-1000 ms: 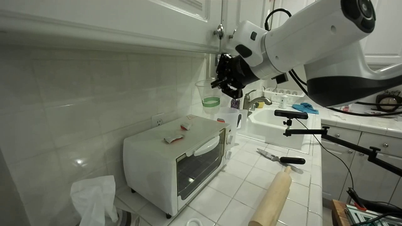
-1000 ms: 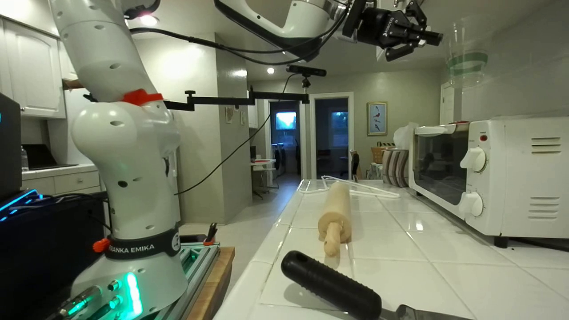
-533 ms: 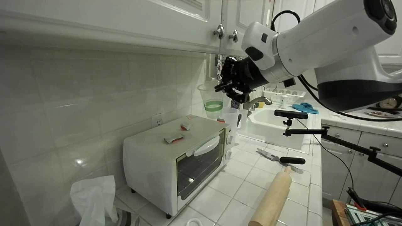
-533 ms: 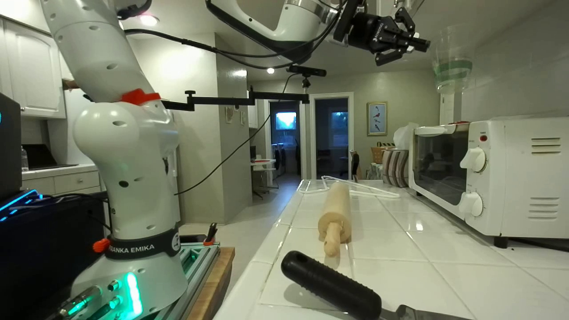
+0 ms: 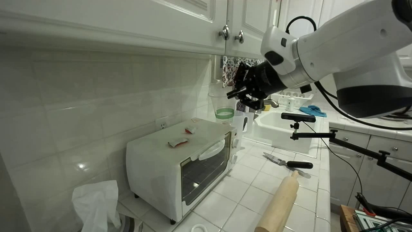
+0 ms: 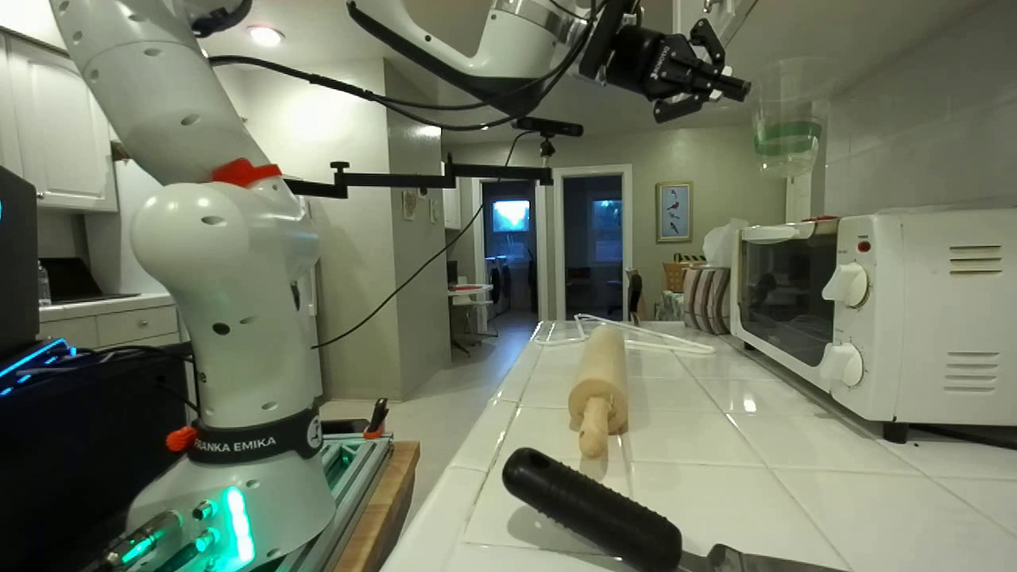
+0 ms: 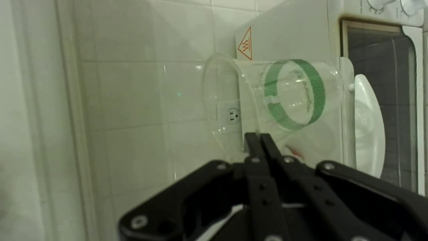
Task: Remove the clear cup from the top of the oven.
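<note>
The clear cup (image 5: pixel 224 112), with a green band, hangs nearly upright in the air. It shows in both exterior views (image 6: pixel 786 137) and in the wrist view (image 7: pixel 316 88). My gripper (image 7: pixel 257 136) is shut on its rim, one finger inside and one outside, with a thin gap where the wall passes. In the exterior views the gripper (image 5: pixel 229 95) comes from the sink side (image 6: pixel 743 86). The white oven (image 5: pixel 154 161) stands on the counter, its door closed. The cup is above the level of the oven top (image 6: pixel 953 318); a gap shows between them.
Small torn packets (image 5: pixel 178 142) lie on the oven. A whitish jug (image 5: pixel 238 120) stands beside it, near the sink (image 5: pixel 270 133). A rolling pin (image 5: pixel 279 203) and a black-handled spatula (image 5: pixel 299 164) lie on the counter. Upper cabinets (image 5: pixel 128 22) overhang. A camera arm (image 5: pixel 312 135) crosses the front.
My gripper and the cup in it have moved together, lower and toward the sink side: right and down in an exterior view, left and down in an exterior view. The oven has not moved.
</note>
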### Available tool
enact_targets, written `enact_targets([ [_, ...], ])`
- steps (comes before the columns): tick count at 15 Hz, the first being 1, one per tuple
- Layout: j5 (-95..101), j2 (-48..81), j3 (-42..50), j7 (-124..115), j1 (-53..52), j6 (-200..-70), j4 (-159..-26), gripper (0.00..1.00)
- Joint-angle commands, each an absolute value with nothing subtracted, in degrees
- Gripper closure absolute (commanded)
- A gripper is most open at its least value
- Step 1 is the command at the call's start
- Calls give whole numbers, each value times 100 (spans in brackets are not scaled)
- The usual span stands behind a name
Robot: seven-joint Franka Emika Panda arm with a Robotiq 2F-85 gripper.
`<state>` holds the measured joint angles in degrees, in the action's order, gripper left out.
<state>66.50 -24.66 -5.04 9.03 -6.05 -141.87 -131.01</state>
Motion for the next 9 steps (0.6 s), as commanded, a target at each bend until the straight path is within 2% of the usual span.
enact_targets([
  [1,6006,-3005,-329,1527,-844,-14120,-13399,99],
  [3,6181,-2748,-458,1258,-695,-14143,-13171,96],
  [8,6011,-2931,-402,1412,-746,-14114,-13310,96],
  [9,6178,-2880,-472,1356,-651,-14005,-13206,99],
])
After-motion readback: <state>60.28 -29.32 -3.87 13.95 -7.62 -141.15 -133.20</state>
